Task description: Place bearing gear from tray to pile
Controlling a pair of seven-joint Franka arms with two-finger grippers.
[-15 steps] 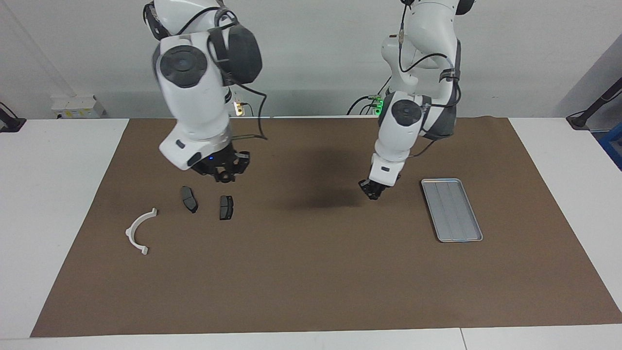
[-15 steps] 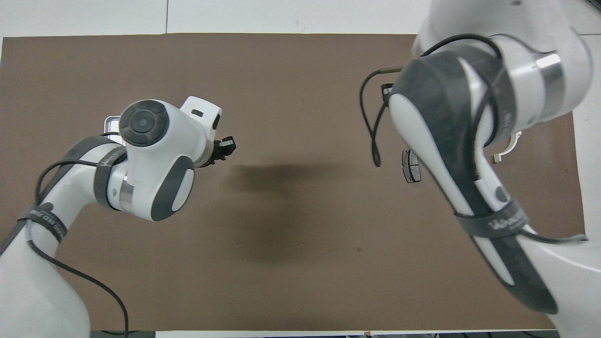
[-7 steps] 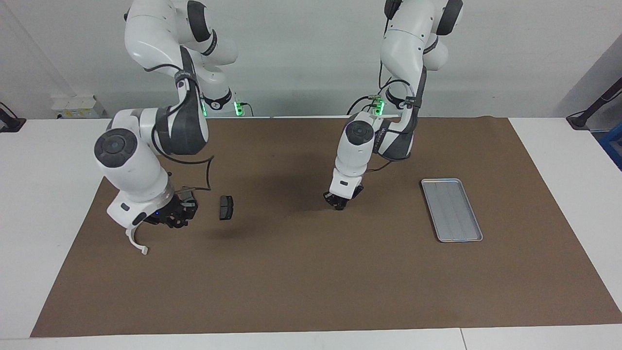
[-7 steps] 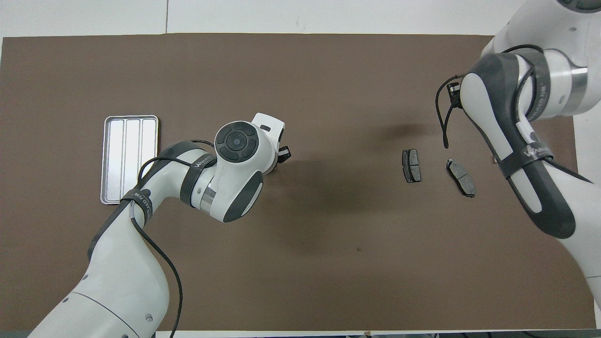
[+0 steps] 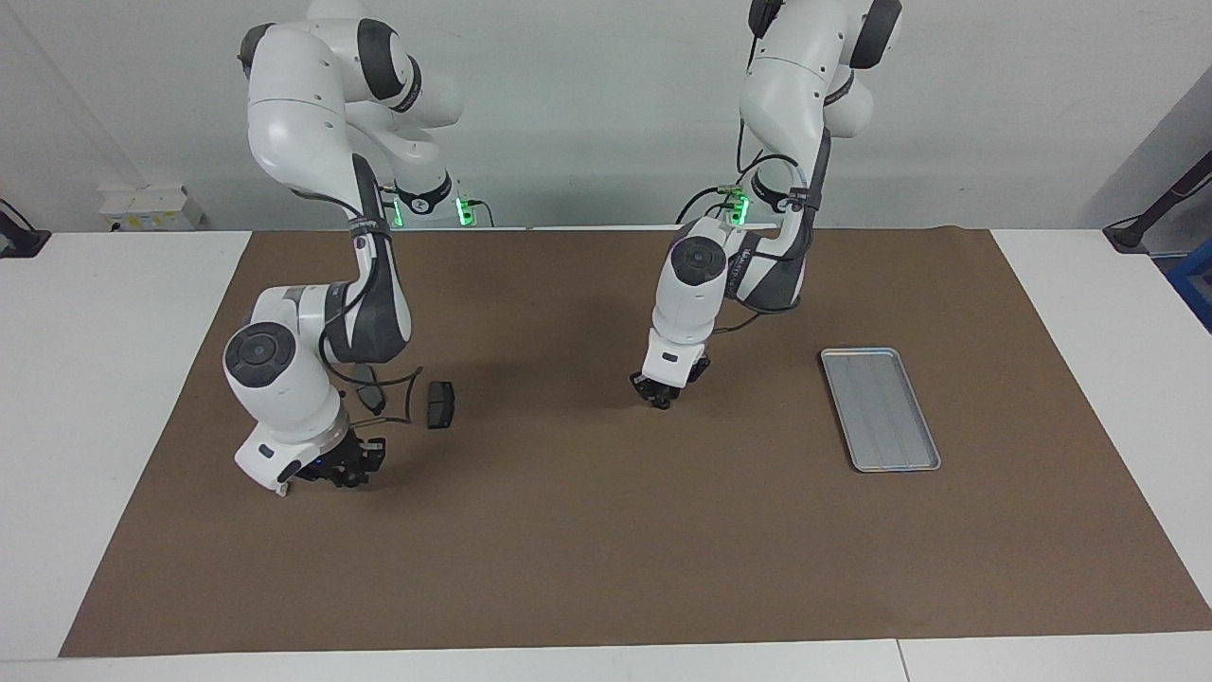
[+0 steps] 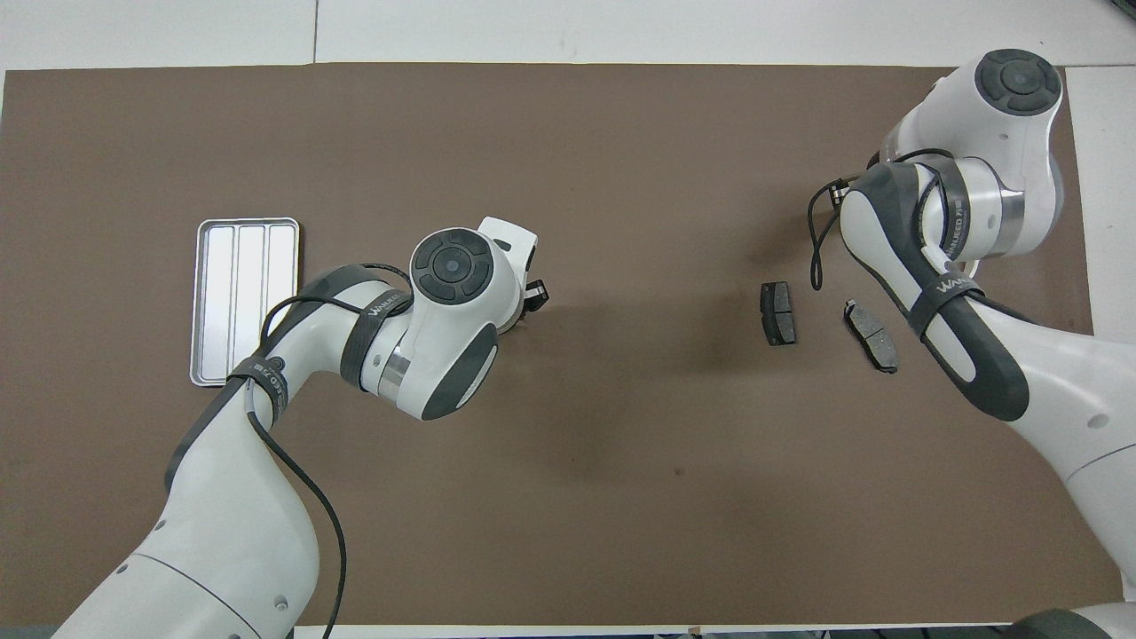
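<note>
One tray [image 5: 881, 407], two dark pads [image 5: 440, 404] and two grippers showed. The tray was silver-grey and ridged, well apart from the left gripper [image 5: 660, 398], toward that arm's end. The pads lay just beside the right gripper [image 5: 341, 469], which had dropped low over the mat since a moment before. Whether either gripper was open or closed could not be told

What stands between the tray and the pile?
Nothing lies on the mat between the tray and the pile. Only the left pincer hangs low over the mat between them; the right pincer is low at the pile.
</note>
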